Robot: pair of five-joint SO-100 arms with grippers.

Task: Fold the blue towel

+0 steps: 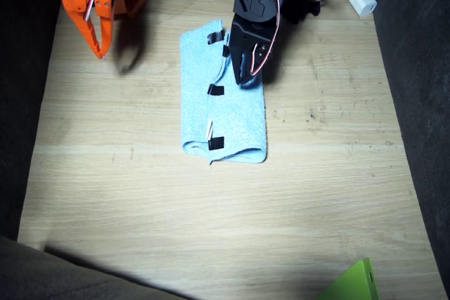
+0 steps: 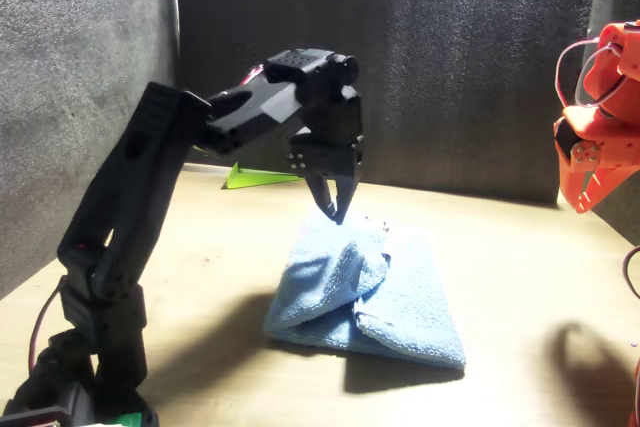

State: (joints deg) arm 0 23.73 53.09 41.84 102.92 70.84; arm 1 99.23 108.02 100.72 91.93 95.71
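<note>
The blue towel [image 1: 235, 114] lies folded in the middle of the table, with black tape marks along its inner edge. From the front, the towel [image 2: 400, 297] humps up under the black left gripper [image 2: 335, 209]. Its fingers meet in a point above that raised cloth, holding none of it. From above, the left gripper [image 1: 244, 75] hangs over the towel's far half. The orange right gripper [image 1: 100, 46] hovers off the cloth near the table's far corner, jaws together and nothing in them; the front view shows this gripper [image 2: 583, 192] at the picture's edge.
A lime-green flat piece [image 1: 355, 282] lies at the near table edge and shows behind the left arm as the green piece [image 2: 262, 177]. A white block [image 1: 363, 1] and cables sit at the far edge. Dark fabric walls [image 1: 418, 103] border both sides.
</note>
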